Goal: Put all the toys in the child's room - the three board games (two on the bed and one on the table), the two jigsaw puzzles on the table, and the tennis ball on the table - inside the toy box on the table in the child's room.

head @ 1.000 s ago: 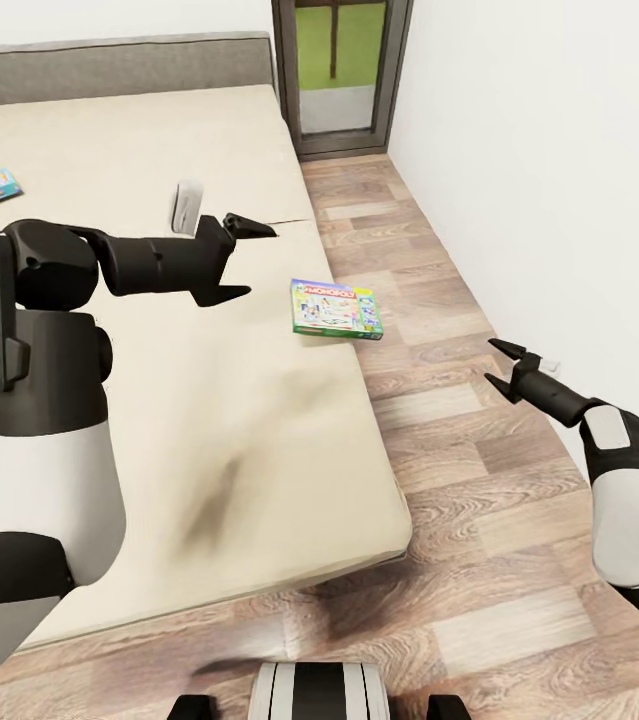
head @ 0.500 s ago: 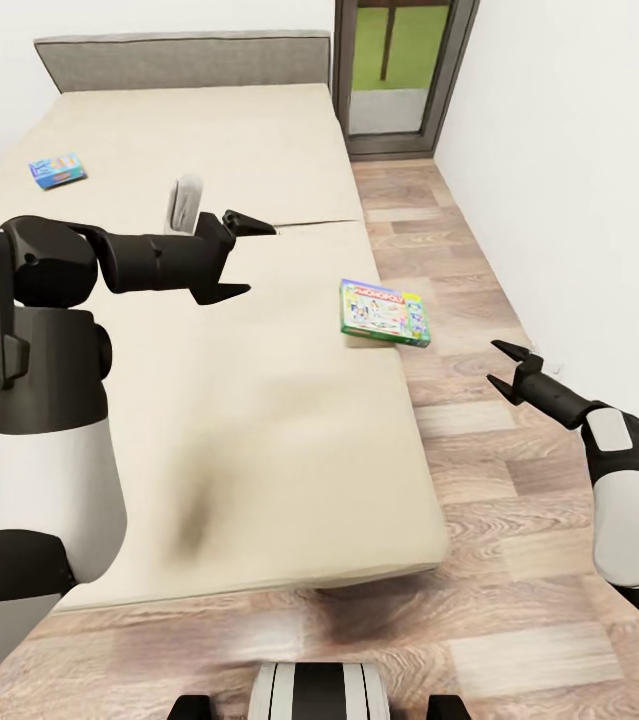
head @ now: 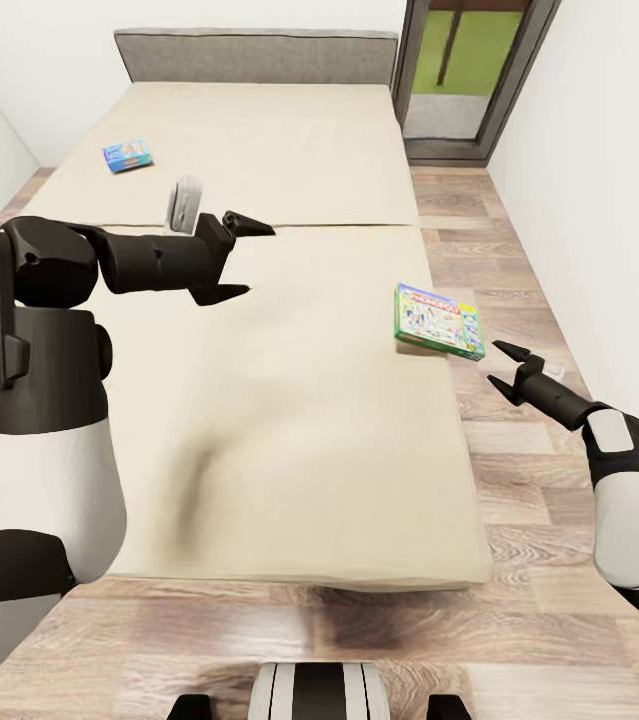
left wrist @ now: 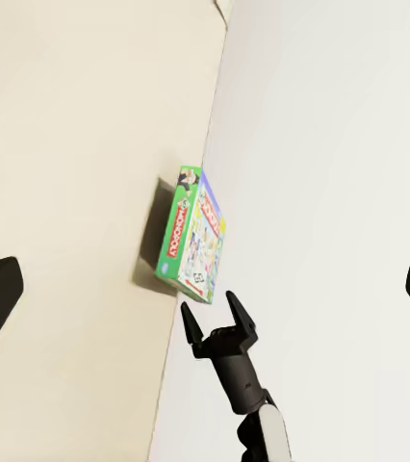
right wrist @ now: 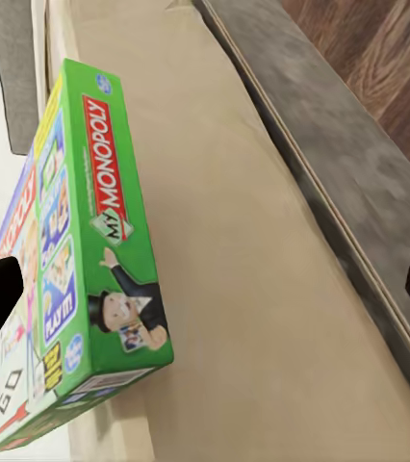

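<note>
Bedside, wood floor. MONOPOLY box at mattress edge just ahead of right gripper, jaws spread, empty. Left gripper spread, empty over bed. Blue game far beyond it. 2 bed games unpicked; nothing boxed yet as far as visible.

Beige bed with Monopoly box and blue game box.

Bright, even light; soft shadows
</note>
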Available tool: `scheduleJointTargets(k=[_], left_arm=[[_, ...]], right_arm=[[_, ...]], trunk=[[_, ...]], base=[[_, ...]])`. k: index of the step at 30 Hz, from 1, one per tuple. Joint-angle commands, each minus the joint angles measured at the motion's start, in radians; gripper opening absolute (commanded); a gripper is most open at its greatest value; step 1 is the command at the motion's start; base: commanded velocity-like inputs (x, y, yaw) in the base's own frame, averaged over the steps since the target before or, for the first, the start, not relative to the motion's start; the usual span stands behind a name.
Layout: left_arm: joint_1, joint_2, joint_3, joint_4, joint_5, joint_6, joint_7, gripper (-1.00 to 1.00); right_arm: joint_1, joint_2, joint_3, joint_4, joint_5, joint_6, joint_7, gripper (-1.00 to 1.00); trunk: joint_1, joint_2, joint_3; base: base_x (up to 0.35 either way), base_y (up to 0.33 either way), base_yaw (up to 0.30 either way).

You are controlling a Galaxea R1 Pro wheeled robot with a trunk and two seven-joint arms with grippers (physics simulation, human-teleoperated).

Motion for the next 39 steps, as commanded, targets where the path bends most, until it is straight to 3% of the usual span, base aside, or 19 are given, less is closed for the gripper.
scheduleJointTargets(k=[1, 8, 23, 39], left_arm=[[-0.001, -0.001, 0.001, 0.000, 0.007, 0.007, 0.010, 1.00], [0.007, 0.000, -0.005, 0.000, -0.004, 0.007, 0.010, 1.00], [0.011, -0.001, -0.067, 0.001, -0.042, 0.005, 0.008, 1.00], [0.011, -0.001, -0.075, 0.003, -0.047, 0.003, 0.008, 1.00]], right_arm=[[-0.001, 0.000, -0.004, 0.000, 0.002, 0.005, 0.003, 1.00], [0.000, -0.003, -0.004, -0.003, 0.002, 0.005, 0.005, 1.00], [0.001, -0.042, -0.007, -0.006, 0.000, 0.007, 0.006, 1.00], [0.001, -0.061, -0.007, -0.007, 0.000, 0.007, 0.007, 1.00]], trunk=[[0.000, 0.000, -0.001], [0.000, 0.000, -0.001], [0.000, 0.000, -0.001], [0.000, 0.000, -0.001]], base=[[0.000, 0.000, 0.178], [0.000, 0.000, 0.100], [0.000, -0.032, 0.024], [0.000, -0.069, 0.003]])
